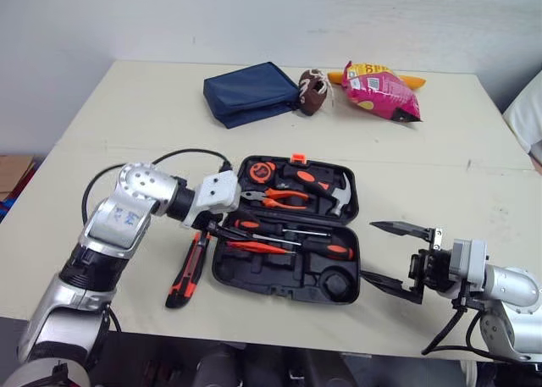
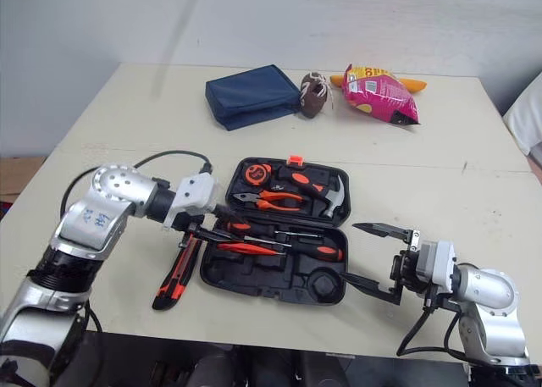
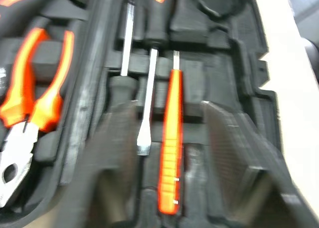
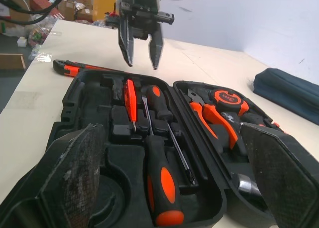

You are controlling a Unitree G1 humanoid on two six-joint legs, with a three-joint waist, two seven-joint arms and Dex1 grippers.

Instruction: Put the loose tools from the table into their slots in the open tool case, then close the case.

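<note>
Nearest, the right gripper (image 1: 367,250) rests off the right wall of the case (image 1: 271,279), its two fingers spread wide and empty; the tips point at the case without touching it. The one loose tool, a knife (image 1: 188,270) in black and orange, lies flat on the table (image 1: 127,133) just outside the case's left wall, lengthwise along it. It is clear of both grippers, and the whole case lies between it and the right one.

The case lies open. Its near half holds two screwdrivers (image 1: 298,234) and a slim orange tool (image 3: 169,148), side by side in their slots, with some bare recesses. The left gripper (image 4: 142,64) hangs over the left end of this half, just beyond and above the knife. Its fingers are parted and hold nothing; the orange tool and a screwdriver blade lie beneath the gap.

The far half carries pliers (image 1: 279,201), a tape measure (image 1: 258,171) and a hammer (image 1: 334,192). Along the far edge of the table lie a blue pouch (image 1: 251,92), a brown ball (image 1: 312,91) and a pink bag (image 1: 381,91).
</note>
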